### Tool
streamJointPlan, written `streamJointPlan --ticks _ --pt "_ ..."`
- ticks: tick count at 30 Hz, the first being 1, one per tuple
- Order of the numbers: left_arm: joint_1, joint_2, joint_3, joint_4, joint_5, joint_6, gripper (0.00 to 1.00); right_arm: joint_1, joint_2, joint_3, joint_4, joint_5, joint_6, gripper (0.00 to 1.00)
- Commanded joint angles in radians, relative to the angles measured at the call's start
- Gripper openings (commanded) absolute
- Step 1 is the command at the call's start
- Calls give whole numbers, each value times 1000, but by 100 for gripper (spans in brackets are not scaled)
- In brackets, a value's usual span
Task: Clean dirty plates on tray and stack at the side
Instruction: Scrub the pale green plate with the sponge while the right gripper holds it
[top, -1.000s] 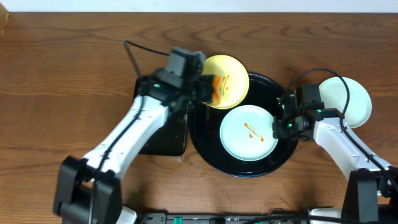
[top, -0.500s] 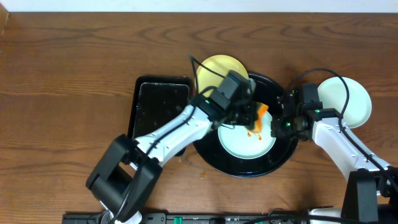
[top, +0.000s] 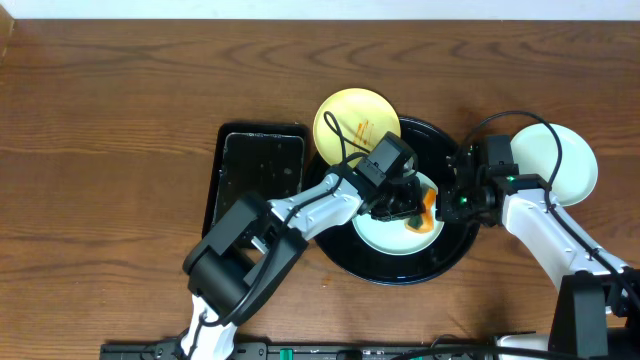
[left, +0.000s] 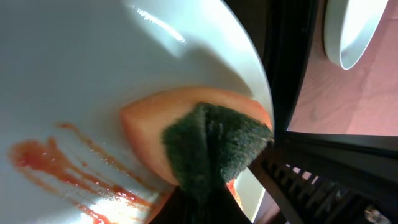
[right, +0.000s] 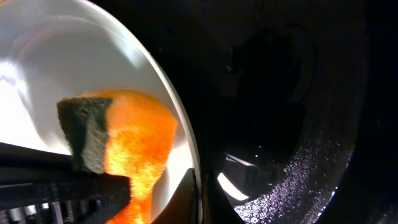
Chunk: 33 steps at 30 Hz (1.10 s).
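Observation:
A pale mint plate (top: 385, 222) with red sauce streaks (left: 56, 168) lies on the round black tray (top: 340, 245). My left gripper (top: 418, 207) is shut on an orange sponge (top: 429, 208) with a green scouring side (left: 211, 149) and presses it on the plate's right part. My right gripper (top: 453, 203) is shut on that plate's right rim (right: 199, 193); the sponge (right: 137, 149) lies close to it. A pale yellow plate (top: 350, 118) with faint streaks overlaps the tray's far-left rim. Another mint plate (top: 560, 160) rests on the table at the right.
A smaller black rectangular tray (top: 255, 175) lies left of the round tray, wet on its surface. Cables run over the yellow plate and above the right arm. The wooden table (top: 110, 150) surrounds everything.
My left arm carried the sponge from the yellow plate to the mint plate and across it to its right side. The right arm has stayed put.

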<state>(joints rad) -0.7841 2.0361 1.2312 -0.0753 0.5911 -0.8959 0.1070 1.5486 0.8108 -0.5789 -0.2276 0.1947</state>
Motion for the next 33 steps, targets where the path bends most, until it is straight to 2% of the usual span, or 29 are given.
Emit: streamJointPlan --ticks 1,4,9,16,21,28,33 --pt "-8 28 18 2 64 -49 8 6 10 10 2 -9 14 1" --pt "-6 50 18 2 51 -45 7 6 10 10 0 -9 14 1" --pt "35 58 18 -21 -114 91 7 6 9 7 -18 -9 14 1" --pt "93 58 18 -40 -164 145 7 6 10 -8 -51 29 15 1" --pt "102 56 18 -111 -271 198 7 5 10 -13 -53 51 15 1" --pt "103 46 18 -270 -268 209 7 5 10 -13 -45 51 14 2" --pt "89 -13 19 -227 -111 327 7 5 10 -13 -42 51 15 1"
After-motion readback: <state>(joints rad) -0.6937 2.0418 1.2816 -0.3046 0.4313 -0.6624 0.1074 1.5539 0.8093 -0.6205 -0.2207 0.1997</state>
